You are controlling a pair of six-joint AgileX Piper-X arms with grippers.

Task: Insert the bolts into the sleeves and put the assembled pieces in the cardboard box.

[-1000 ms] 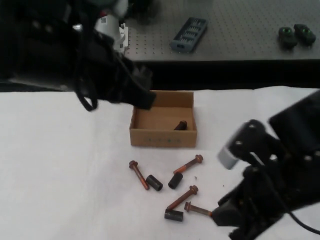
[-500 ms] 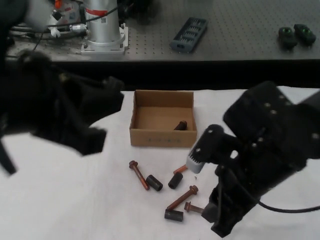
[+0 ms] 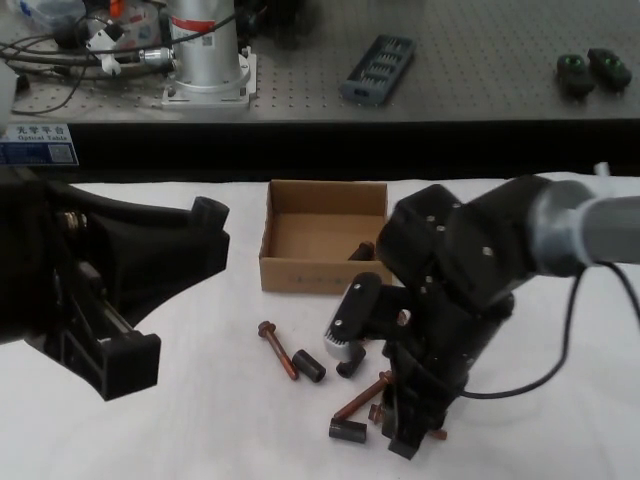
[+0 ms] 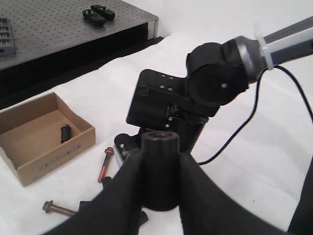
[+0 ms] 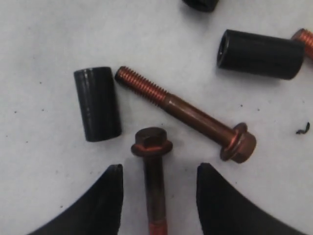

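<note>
- L end effector: clamped on black sleeve, up off desk.
- R end effector: wide, straddling bolt flat on desk, beside loose sleeve.
- Cardboard box: one dark piece inside.

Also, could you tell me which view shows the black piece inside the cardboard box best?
The left wrist view: the black cylindrical piece lies unobstructed in the brown cardboard box. The high view has it small, beside the right arm.
</note>
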